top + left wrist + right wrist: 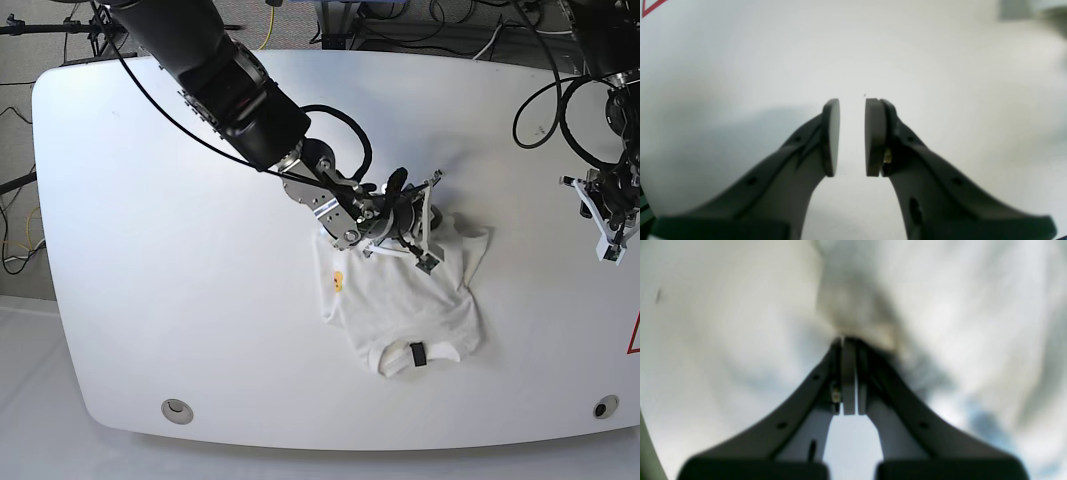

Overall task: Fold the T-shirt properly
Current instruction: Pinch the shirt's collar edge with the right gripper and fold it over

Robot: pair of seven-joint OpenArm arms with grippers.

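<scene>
The white T-shirt (400, 305) lies crumpled on the table right of centre. Its small yellow-orange mark (338, 282) is at its left and its black neck tag (416, 354) at the near edge. The printed graphic is hidden. My right gripper (427, 258) is raised above the table at the shirt's far end. In the right wrist view it (849, 341) is shut on a pinch of the white cloth (857, 306). My left gripper (608, 245) hovers over bare table far right of the shirt. In the left wrist view it (852, 101) is open and empty.
The white table (150, 250) has a rounded near edge with two round holes (177, 407) (600, 408). A red line mark (633, 335) sits at the right edge and shows in the left wrist view (650, 7). Cables lie beyond the far edge.
</scene>
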